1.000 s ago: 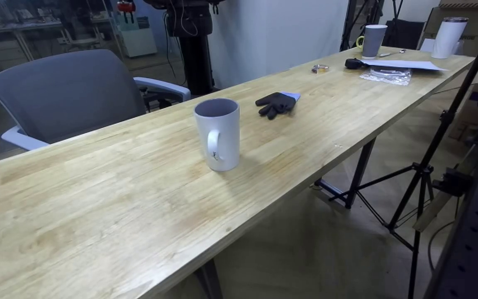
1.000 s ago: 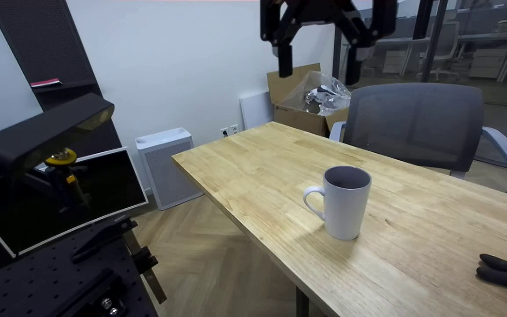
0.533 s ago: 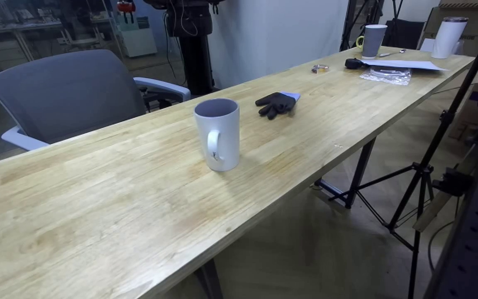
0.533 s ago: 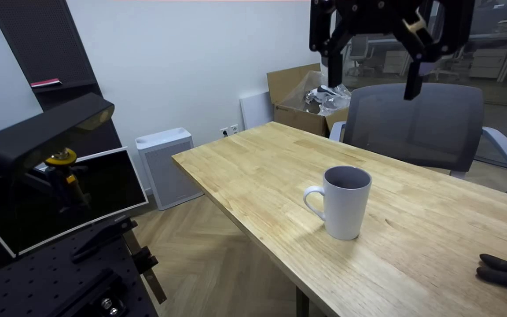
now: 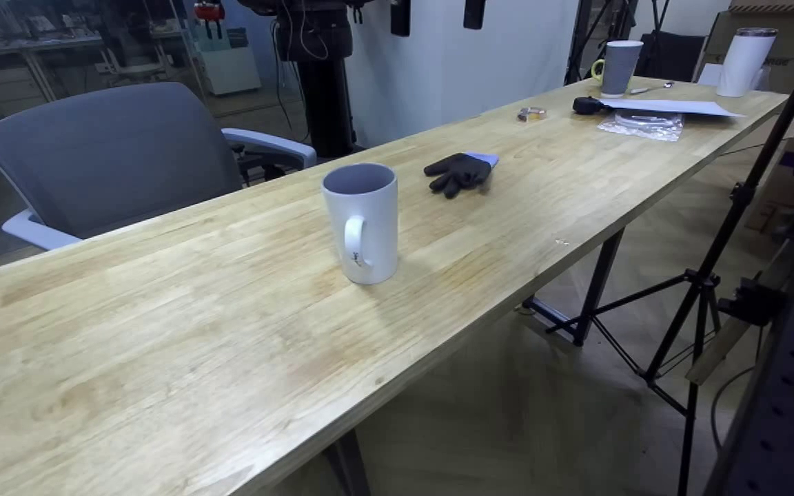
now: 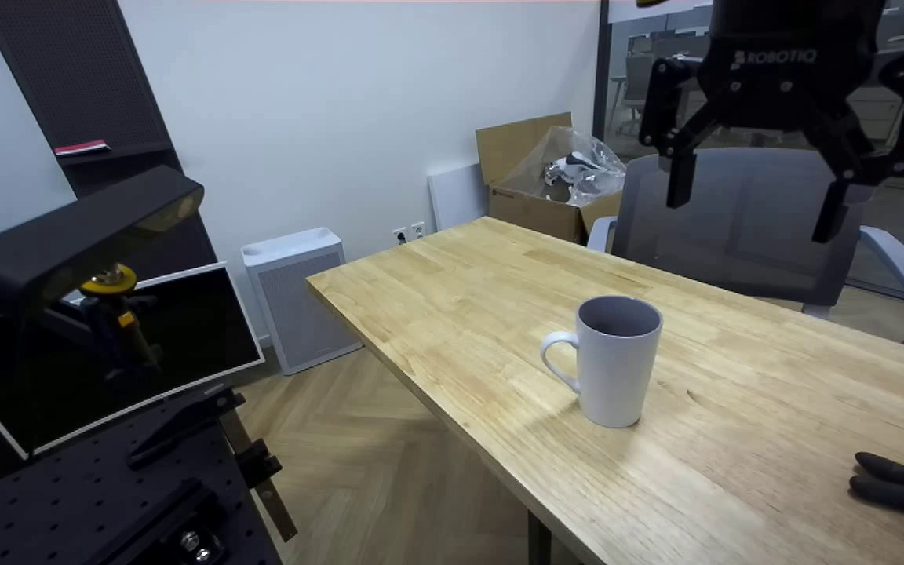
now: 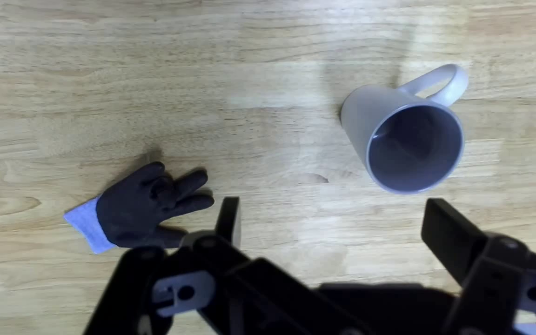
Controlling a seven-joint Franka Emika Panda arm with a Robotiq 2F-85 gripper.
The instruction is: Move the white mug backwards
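Smooth ceramic mug (image 6: 615,377), wooden tabletop (image 6: 460,306)

A lane of bare tabletop (image 7: 277,149) runs between the white mug (image 7: 403,137) and the black glove (image 7: 137,207)

Got a long pale wood table (image 5: 163,344) running from near left to far right in an exterior view, kinda shiny on the near part. Can see a grey mesh office chair (image 5: 107,165) along the left side, plus a glass partition (image 5: 87,69) farther back with dim desks (image 5: 11,48) behind. Also spotting, in an exterior view, a white wall (image 6: 303,102) on the far side with low sockets (image 6: 418,229), a boxy white unit (image 6: 299,306) left of the table, and an open cardboard box (image 6: 534,213) by the far corner. Got herringbone wood floor (image 6: 358,471) too, btw.
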